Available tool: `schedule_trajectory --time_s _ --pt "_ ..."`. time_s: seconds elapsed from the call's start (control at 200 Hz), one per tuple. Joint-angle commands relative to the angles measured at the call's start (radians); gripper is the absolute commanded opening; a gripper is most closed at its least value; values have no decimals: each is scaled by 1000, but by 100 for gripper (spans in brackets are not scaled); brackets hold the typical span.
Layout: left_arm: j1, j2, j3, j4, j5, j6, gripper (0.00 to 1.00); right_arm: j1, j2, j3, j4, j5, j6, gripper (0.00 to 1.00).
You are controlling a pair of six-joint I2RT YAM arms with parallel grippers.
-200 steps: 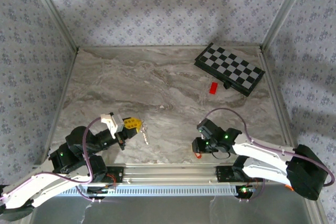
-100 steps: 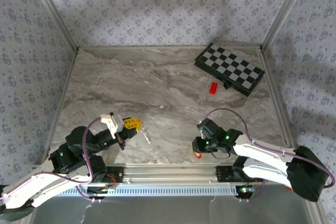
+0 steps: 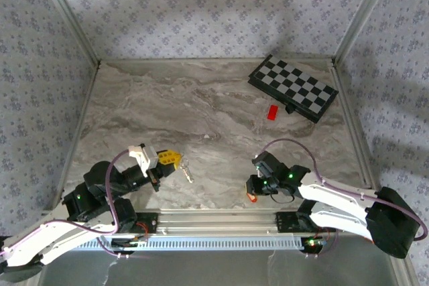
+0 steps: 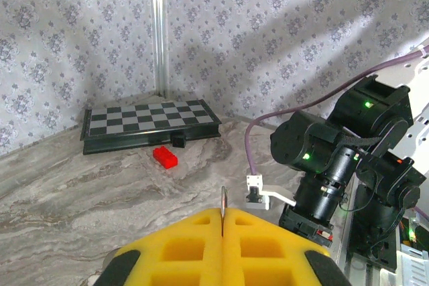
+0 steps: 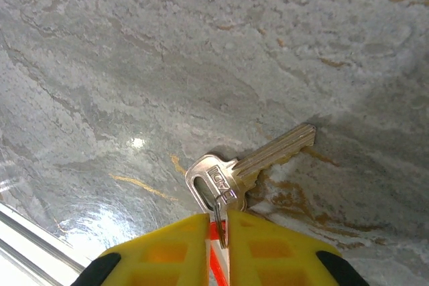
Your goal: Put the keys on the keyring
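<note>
Closing is the one change: the right gripper [image 5: 216, 232] has drawn its jaws in from a moderate gap to a narrow slit. They now close on the red-and-white tag of the key [image 5: 249, 163], which lies flat on the table [image 5: 134, 65] at its near edge (how firm the pinch is I cannot tell). Neither arm has otherwise shifted. The left gripper [image 4: 222, 232] stays shut on the ring [image 4: 222, 200], a thin metal edge between its pads, with a second key [image 3: 186, 172] hanging beside it. That likely means the lift comes next, then threading. Counted: two keys, one ring, one chessboard [image 4: 149, 120], one red block [image 4: 165, 157].
</note>
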Motion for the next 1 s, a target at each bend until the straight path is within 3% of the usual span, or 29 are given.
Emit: schedule_trajectory --time_s 0.0,0.325,0.54,0.685,0.995 --pt "3 5 6 60 16 -10 0 -7 -10 -10 -5 -10 -13 13" --pt "3 6 7 57 18 -10 0 5 -15 -5 -15 -3 -40 6" --pt "3 32 22 44 19 -7 0 77 -76 21 1 56 -86 0" --pt "4 85 58 21 24 -2 0 116 -120 73 3 87 -151 0" --pt "4 209 166 -45 56 40 0 156 -171 219 16 72 -451 0"
